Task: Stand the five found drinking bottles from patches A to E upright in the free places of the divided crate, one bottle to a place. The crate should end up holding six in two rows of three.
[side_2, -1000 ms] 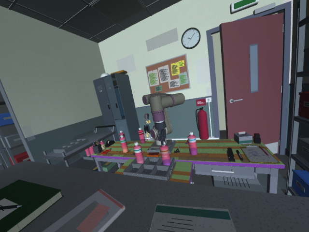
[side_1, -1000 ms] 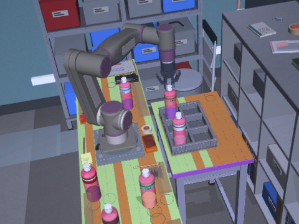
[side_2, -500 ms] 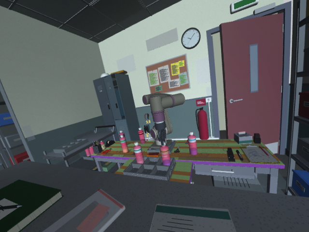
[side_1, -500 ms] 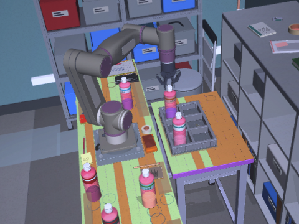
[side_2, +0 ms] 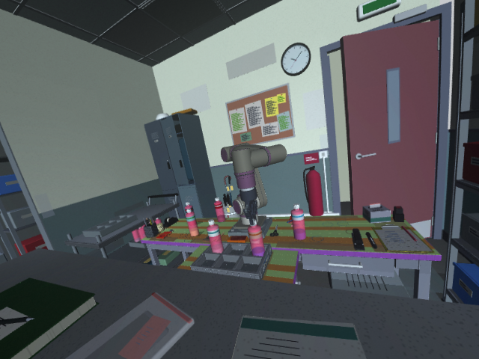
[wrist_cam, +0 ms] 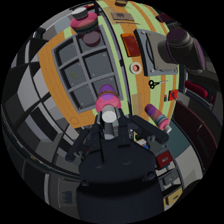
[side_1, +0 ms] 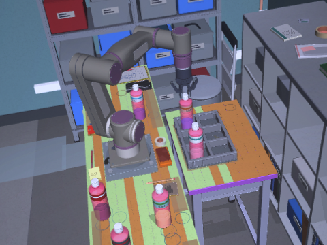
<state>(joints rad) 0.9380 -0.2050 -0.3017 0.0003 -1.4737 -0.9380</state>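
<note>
My gripper (side_1: pixel 184 91) (wrist_cam: pixel 109 120) (side_2: pixel 252 218) is open just above the white cap of a pink bottle (side_1: pixel 186 112) (wrist_cam: pixel 107 100) (side_2: pixel 256 239) that stands upright in the far corner place of the grey divided crate (side_1: pixel 205 137) (wrist_cam: pixel 87 69) (side_2: pixel 232 261). A second pink bottle (side_1: pixel 196 140) (wrist_cam: pixel 86 25) (side_2: pixel 214 236) stands in the near place of the same row. The other places hold nothing. On the long bench, one bottle (side_1: pixel 137 101) (wrist_cam: pixel 159 118) stands behind the arm's base. Three more (side_1: pixel 98 199) (side_1: pixel 161 204) (side_1: pixel 120 234) stand at the near end.
The shelving unit (side_1: pixel 136 41) with storage boxes stands behind the bench. A grey cabinet (side_1: pixel 289 102) rises to the right of the crate table. A tape roll (side_1: pixel 160 140), an orange block (side_1: pixel 163 156) and scissors (wrist_cam: pixel 156 83) lie by the arm's base (side_1: pixel 127 149).
</note>
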